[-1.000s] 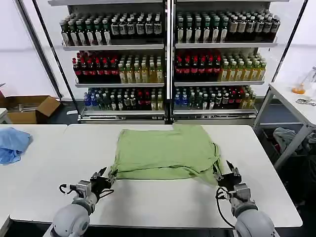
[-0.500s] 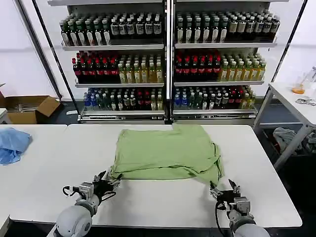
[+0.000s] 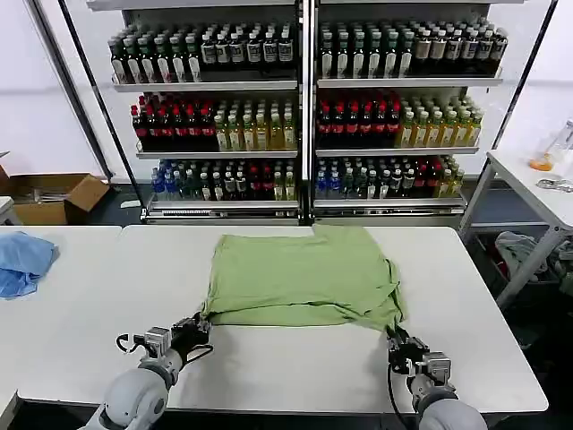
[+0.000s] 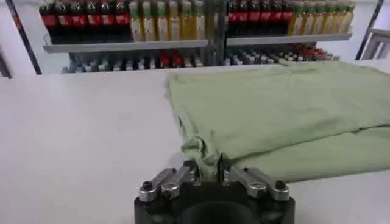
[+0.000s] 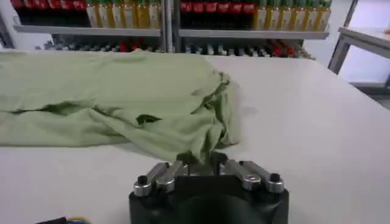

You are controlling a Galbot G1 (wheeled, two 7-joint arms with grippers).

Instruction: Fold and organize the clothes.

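The sage-green T-shirt (image 3: 300,278) lies partly folded on the white worktop (image 3: 269,363), in front of the bottle shelves (image 3: 304,107). The left pincer (image 3: 195,328) is clenched on the shirt's near left corner, and the right pincer (image 3: 400,348) is clenched on its near right corner, both low at the near hem.

bright, even overhead light; soft shadows under the shirt (image 3: 300,278) edge; wrist views blur the far shelves (image 4: 183,24).
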